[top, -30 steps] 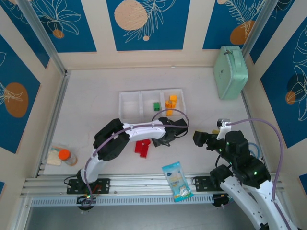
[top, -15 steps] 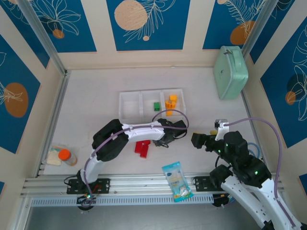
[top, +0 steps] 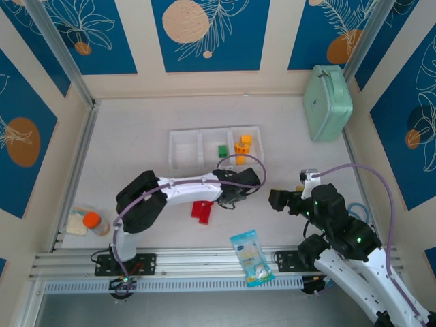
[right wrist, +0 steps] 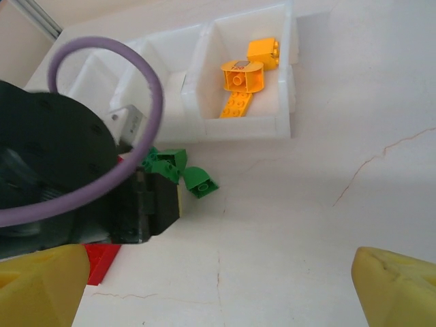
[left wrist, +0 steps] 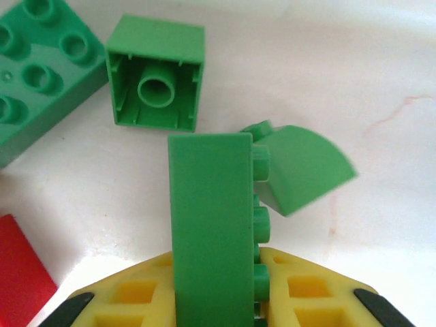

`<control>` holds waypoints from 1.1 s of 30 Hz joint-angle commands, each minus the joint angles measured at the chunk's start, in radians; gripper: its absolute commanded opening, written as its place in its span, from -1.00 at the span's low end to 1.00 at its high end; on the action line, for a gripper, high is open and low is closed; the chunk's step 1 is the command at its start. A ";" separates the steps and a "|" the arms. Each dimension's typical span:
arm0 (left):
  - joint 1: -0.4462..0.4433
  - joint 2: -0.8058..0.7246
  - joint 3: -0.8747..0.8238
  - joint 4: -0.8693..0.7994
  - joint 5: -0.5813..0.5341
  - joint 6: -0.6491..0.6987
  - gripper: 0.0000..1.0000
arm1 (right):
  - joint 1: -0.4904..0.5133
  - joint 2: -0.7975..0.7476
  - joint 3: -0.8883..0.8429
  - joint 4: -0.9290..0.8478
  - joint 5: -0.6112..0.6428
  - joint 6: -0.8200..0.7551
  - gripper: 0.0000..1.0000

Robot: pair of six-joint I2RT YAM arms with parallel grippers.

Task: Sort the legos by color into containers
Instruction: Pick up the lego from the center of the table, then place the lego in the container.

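My left gripper [left wrist: 214, 303] is shut on an upright green lego [left wrist: 211, 231], its yellow pads pressing both sides. Around it on the table lie a hollow square green lego [left wrist: 157, 82], a flat studded green one [left wrist: 41, 68], a curved green one [left wrist: 300, 167] and a red one [left wrist: 20, 262]. From above, the left gripper [top: 233, 194] sits just in front of the containers [top: 184, 133]. Their middle bin holds a green lego [top: 222, 151] and the right bin orange legos [top: 242, 146]. Red legos [top: 201, 210] lie nearer. My right gripper [top: 276, 199] stands open to the right, nothing between its fingers [right wrist: 41, 289].
A blue-and-white snack packet [top: 252, 257] lies by the near rail. A mint-green case [top: 327, 102] stands at the back right. An orange-capped bottle [top: 92, 221] sits at the near left edge. Bare table stretches right of the containers.
My left gripper has closed onto the green lego, and its arm has risen slightly. The right gripper has drifted slightly left, still open.
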 commanded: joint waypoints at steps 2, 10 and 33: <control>0.033 -0.089 0.013 -0.027 0.065 0.150 -0.64 | 0.007 -0.007 -0.012 0.019 0.035 -0.008 0.98; 0.147 -0.141 0.143 -0.172 0.126 0.329 -0.61 | 0.006 -0.032 -0.017 0.014 0.072 0.004 0.98; 0.412 0.225 0.601 -0.384 0.250 0.570 -0.56 | 0.043 -0.042 -0.014 -0.011 0.138 0.030 0.98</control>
